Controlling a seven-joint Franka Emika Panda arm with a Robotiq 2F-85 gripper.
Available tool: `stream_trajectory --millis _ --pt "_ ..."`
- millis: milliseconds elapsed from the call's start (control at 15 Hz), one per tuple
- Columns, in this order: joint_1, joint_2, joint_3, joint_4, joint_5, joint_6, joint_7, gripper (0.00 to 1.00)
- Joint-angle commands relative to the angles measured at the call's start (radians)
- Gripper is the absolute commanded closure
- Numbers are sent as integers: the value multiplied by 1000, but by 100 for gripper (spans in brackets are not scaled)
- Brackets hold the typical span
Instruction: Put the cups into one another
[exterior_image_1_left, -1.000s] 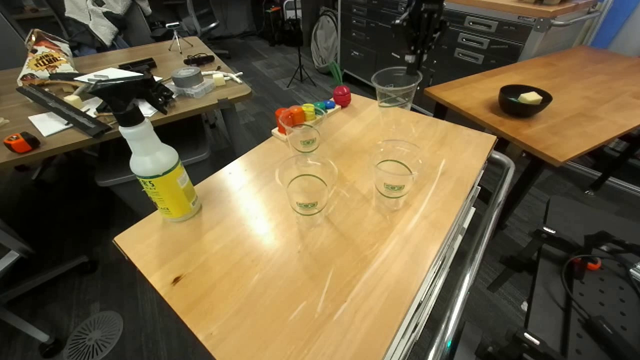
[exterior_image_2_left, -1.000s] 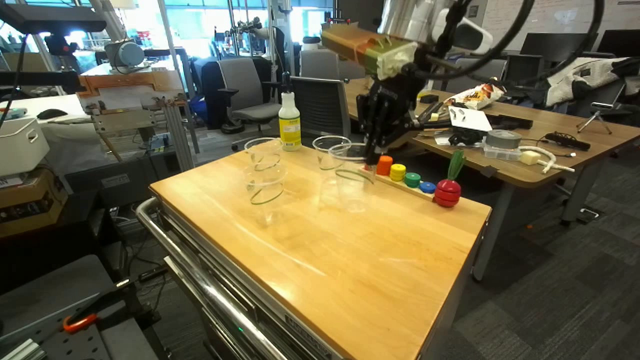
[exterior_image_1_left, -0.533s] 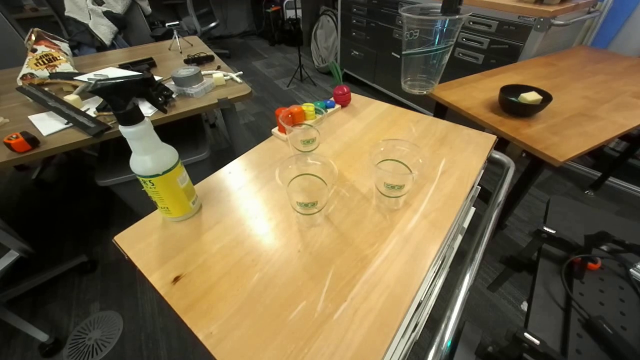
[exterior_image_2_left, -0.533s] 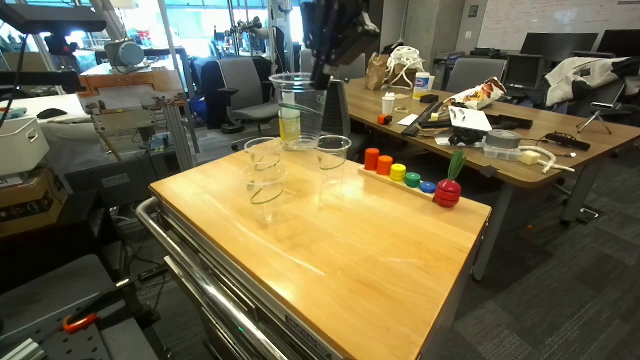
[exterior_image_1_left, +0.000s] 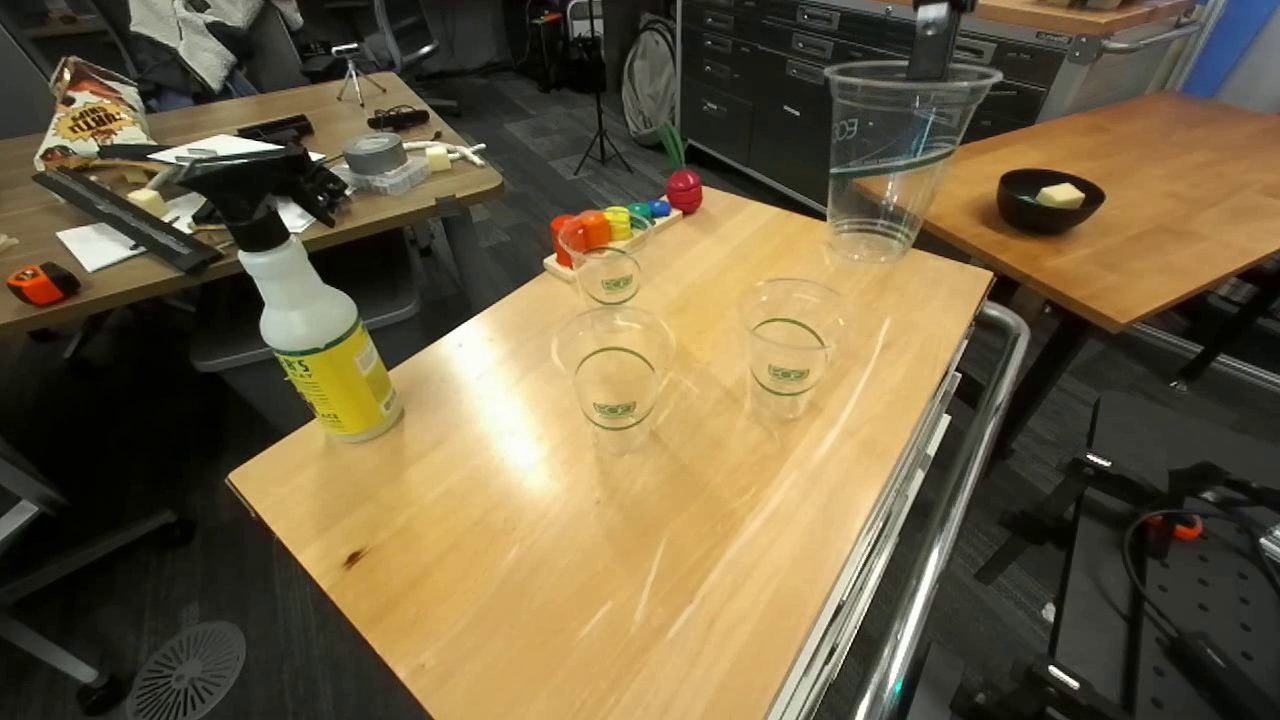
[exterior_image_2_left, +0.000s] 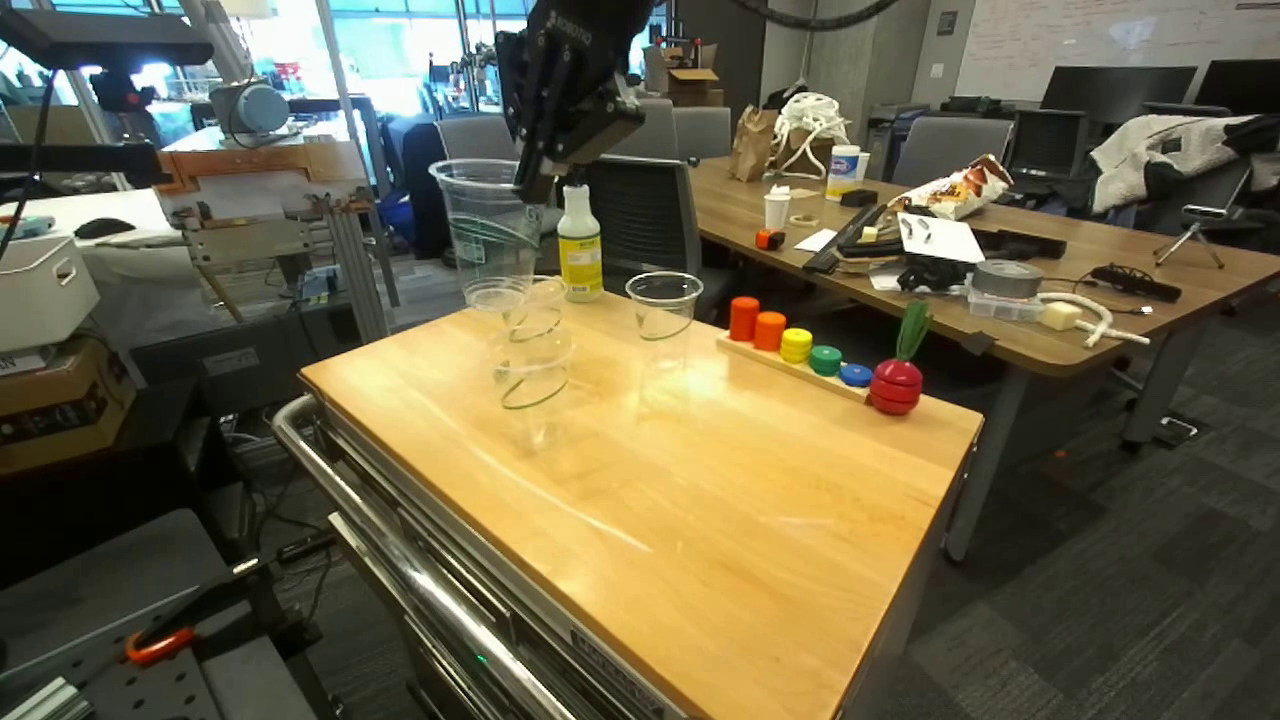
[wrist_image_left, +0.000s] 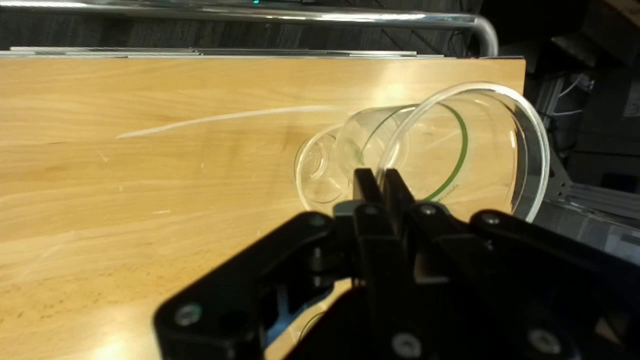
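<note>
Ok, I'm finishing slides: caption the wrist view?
Jaws grip a clear cup by the rim; another cup stands on the wooden table.

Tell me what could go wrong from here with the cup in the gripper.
Slipping: the fingers pinch the held cup only at one side of its rim, so it may pivot or come loose.
Knocking: in the wrist view the held cup overlaps a standing cup, so lowering it off-centre could tip that one over.
Misjudging: both are see-through, and the standing cup looks faint against the tabletop, so lining up the rims may be hard.
</note>
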Motion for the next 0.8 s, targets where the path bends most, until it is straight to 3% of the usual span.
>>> stream_trajectory --millis 0,733 --pt "20 22 5 -34 52 18 -45 95" --pt "54 46 55 -103 42 244 -82 95"
